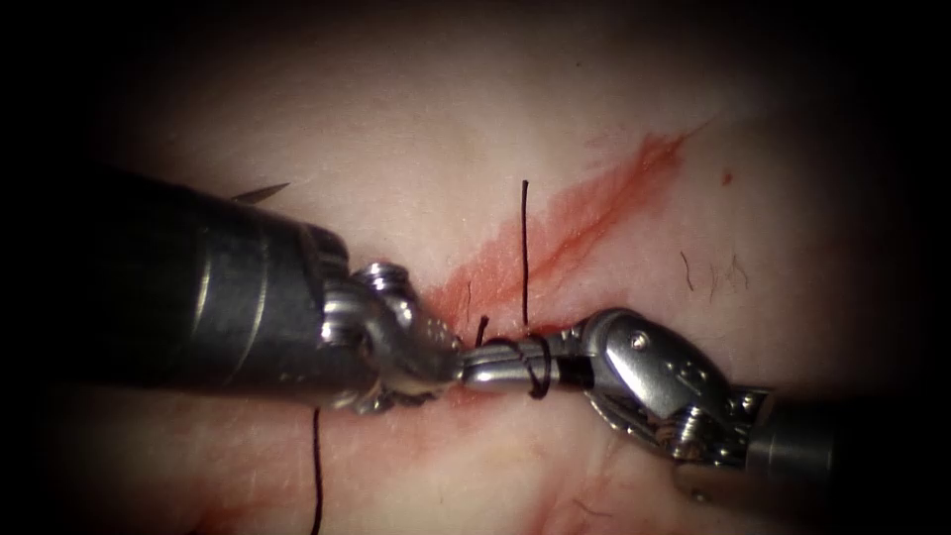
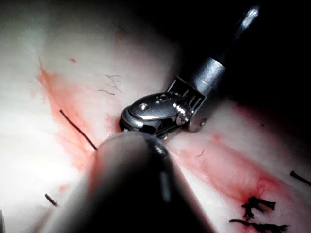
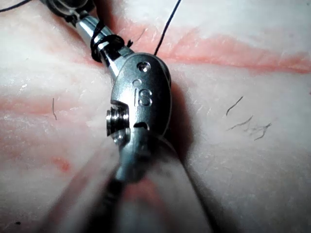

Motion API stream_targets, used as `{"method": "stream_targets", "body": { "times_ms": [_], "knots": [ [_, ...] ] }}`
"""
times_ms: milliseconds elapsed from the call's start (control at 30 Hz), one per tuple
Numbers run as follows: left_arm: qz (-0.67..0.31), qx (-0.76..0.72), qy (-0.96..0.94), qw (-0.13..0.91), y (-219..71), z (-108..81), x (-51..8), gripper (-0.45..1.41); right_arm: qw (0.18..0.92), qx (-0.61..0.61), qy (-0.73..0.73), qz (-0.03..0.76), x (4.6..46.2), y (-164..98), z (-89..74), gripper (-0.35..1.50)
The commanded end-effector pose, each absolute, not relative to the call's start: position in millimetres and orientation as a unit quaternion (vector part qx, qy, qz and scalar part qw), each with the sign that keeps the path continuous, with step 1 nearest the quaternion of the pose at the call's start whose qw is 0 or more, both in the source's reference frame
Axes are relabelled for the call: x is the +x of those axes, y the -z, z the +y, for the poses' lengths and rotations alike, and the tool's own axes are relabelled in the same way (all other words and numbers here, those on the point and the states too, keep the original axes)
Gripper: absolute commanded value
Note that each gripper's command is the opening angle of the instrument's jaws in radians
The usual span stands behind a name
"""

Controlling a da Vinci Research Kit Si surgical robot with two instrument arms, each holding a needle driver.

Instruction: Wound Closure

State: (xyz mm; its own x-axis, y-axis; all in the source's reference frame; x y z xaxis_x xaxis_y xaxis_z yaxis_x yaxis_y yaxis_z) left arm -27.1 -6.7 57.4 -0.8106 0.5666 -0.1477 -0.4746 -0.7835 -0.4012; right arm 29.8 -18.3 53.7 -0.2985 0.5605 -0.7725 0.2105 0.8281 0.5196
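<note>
The cut (image 1: 584, 213) runs as a red streak across the tissue (image 1: 416, 129) from upper right toward the middle. Over it, the left tool (image 1: 446, 362) meets the tip of the right tool (image 1: 475, 374). The right tool's jaws are shut, with black thread (image 1: 537, 372) looped twice around them; the same loops (image 3: 104, 42) sit on the right tool (image 3: 87, 26) in the right wrist view. One strand (image 1: 525, 253) rises straight up from behind the jaws. A grey pointed sliver, seemingly the needle's tip (image 1: 265, 192), pokes out behind the left shaft, held by neither tool.
Another strand (image 1: 317, 466) hangs down below the left shaft (image 1: 198, 287). A short thread end (image 1: 481, 329) sticks up by the jaws. Cut ends of thread (image 2: 257, 208) lie along the red streak in the left wrist view. Red fluid smears the tissue around the cut.
</note>
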Motion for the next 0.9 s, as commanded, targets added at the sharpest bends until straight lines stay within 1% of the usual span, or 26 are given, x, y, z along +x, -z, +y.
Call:
{"method": "stream_targets", "body": {
  "times_ms": [33, 167, 367, 533, 733, 900],
  "knots": [
    [-0.174, -0.132, -0.935, 0.279, -57.9, -6.6, -27.6, -0.45, 0.536, 0.243, -0.169, 0.790, 30.6, -53.8, -18.1, -0.35],
    [-0.175, -0.132, -0.935, 0.278, -57.8, -6.6, -27.5, -0.45, 0.524, 0.239, -0.197, 0.793, 30.5, -53.6, -18.0, -0.35],
    [-0.176, -0.132, -0.930, 0.295, -57.9, -6.5, -27.5, -0.45, 0.532, 0.181, -0.256, 0.786, 30.6, -53.1, -18.5, -0.35],
    [-0.177, -0.129, -0.925, 0.311, -58.3, -6.4, -27.5, -0.45, 0.583, 0.118, -0.298, 0.747, 31.1, -52.4, -19.2, -0.35],
    [-0.177, -0.127, -0.921, 0.323, -58.3, -6.4, -27.5, -0.45, 0.609, 0.068, -0.326, 0.720, 31.5, -51.5, -19.9, -0.35],
    [-0.169, -0.125, -0.920, 0.330, -58.5, -6.4, -27.6, -0.45, 0.650, 0.026, -0.342, 0.678, 32.0, -50.6, -20.7, -0.35]
  ]
}}
